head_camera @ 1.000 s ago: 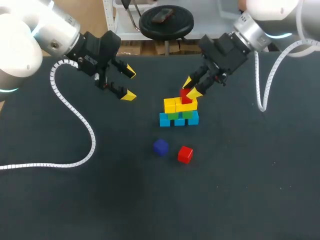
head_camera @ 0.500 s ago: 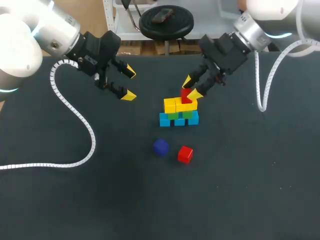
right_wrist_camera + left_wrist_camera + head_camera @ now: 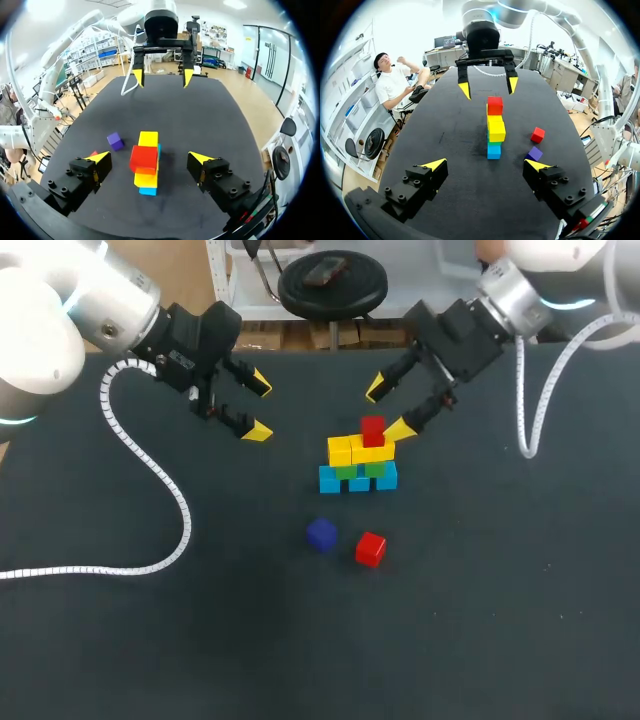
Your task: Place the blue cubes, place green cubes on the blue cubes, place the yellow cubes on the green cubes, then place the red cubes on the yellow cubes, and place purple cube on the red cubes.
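A small wall of cubes stands mid-table: blue cubes [image 3: 330,480] at the bottom, green cubes [image 3: 346,472] on them, yellow cubes [image 3: 340,450] above. One red cube [image 3: 373,430] sits on top at the right. My right gripper [image 3: 389,408] hangs open just above and behind it, its fingers clear of the cube. In the right wrist view that red cube [image 3: 144,158] lies between the spread fingers [image 3: 200,158], untouched. A second red cube [image 3: 370,548] and the purple cube [image 3: 321,534] lie loose in front of the stack. My left gripper [image 3: 258,407] hovers open and empty to the stack's left.
The dark table [image 3: 480,620] has wide bare room in front and to both sides. A white coiled cable [image 3: 150,470] from my left arm lies across the table's left part. In the left wrist view the loose red cube [image 3: 537,134] and purple cube [image 3: 535,153] lie beside the stack [image 3: 495,127].
My right gripper has opened and let go of the red cube, which now rests on the yellow cubes. The gripper has drawn up and back a little. The left arm has not moved.
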Tool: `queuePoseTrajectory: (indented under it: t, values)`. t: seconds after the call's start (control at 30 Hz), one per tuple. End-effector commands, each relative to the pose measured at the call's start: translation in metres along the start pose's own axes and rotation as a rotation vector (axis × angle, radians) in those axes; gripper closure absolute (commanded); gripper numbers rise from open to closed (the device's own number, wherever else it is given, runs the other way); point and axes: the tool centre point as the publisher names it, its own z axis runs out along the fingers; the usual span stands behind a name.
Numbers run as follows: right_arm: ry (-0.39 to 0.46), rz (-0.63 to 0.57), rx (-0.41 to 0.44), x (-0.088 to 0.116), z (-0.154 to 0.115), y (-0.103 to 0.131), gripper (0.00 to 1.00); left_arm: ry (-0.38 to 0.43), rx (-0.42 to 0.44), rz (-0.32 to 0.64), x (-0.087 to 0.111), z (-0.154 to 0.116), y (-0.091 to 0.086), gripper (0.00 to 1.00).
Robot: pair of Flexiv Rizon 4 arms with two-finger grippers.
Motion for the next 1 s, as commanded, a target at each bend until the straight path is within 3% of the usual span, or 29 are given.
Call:
queuePoseTrajectory:
  t: [0.03, 0.43, 1.0]
  values:
    - [-0.018, -0.001, 0.037, 0.006, -0.015, 0.012, 0.00, -0.002, 0.003, 0.003, 0.001, 0.000, 0.002, 0.00]
    - [-0.044, 0.025, 0.103, 0.020, -0.043, 0.030, 0.00, -0.002, 0.003, 0.003, 0.001, 0.000, 0.002, 0.00]
    - [-0.055, 0.013, 0.086, 0.050, -0.090, 0.055, 0.00, -0.002, 0.003, 0.003, 0.001, 0.000, 0.002, 0.00]
